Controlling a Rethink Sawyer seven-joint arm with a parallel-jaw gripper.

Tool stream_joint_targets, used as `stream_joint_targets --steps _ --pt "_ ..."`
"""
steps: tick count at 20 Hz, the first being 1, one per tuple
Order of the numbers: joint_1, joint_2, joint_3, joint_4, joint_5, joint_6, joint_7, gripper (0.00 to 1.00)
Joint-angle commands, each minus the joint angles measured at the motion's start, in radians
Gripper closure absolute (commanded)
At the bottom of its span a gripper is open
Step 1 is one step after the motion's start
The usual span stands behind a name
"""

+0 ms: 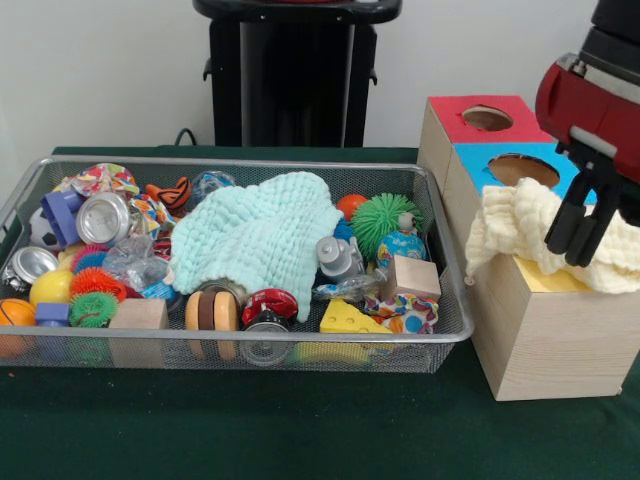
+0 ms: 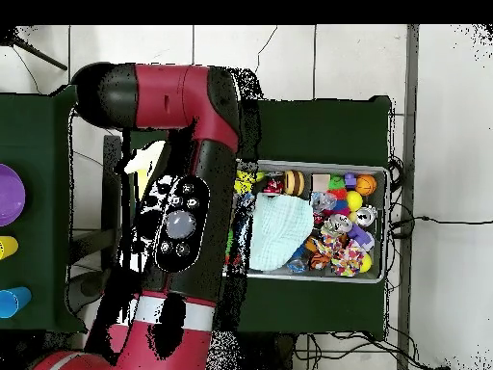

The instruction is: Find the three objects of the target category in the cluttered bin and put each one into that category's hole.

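The gripper (image 1: 582,232) hangs over the wooden box (image 1: 545,330) with its black fingers closed in front of the cream-yellow cloth (image 1: 520,225), apparently holding nothing, and the tips are in plain view. The cloth is bunched on the box's yellow top, covering whatever hole lies there, presumably so it can be pushed in. Left of the box, the wire bin (image 1: 440,335) holds a mint cloth (image 1: 262,238) hiding items beneath. Overhead, the arm conceals the box.

One wide, shallow silver wire-mesh basket (image 1: 440,205) holds one pale mint waffle-textured cloth (image 1: 262,238), two plain wooden cubes (image 1: 138,314), one yellow cheese-shaped wedge (image 1: 345,319) and one green spiky rubber ball (image 1: 385,219). Beside it stands one long wooden box (image 1: 560,340), with two round holes showing and one crinkled cream-yellow cloth (image 1: 515,228) on top.
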Motion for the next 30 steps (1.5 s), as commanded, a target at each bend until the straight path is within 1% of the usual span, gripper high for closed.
stream_joint_targets --steps 1,5,12,15,17,19,22,24,27,30 --pt "0.008 0.044 0.105 0.149 -0.016 -0.026 0.082 1.00" --pt "0.019 0.048 0.094 0.146 -0.009 -0.017 0.115 1.00" --pt "0.008 0.041 0.145 0.212 -0.003 -0.072 0.050 1.00" --pt "0.013 0.035 0.151 0.232 -0.001 -0.085 0.057 1.00" --pt "0.020 0.025 0.152 0.247 -0.001 -0.087 0.066 1.00" --pt "0.018 0.008 0.162 0.270 -0.002 -0.090 0.047 1.00" --pt "0.018 -0.030 0.178 0.329 -0.003 -0.105 0.022 1.00" --pt "0.025 -0.047 0.181 0.354 -0.005 -0.099 0.019 1.00" --pt "0.051 -0.057 0.160 0.345 -0.003 -0.063 0.065 1.00" --pt "0.072 -0.065 0.119 0.283 -0.005 0.023 0.111 1.00"
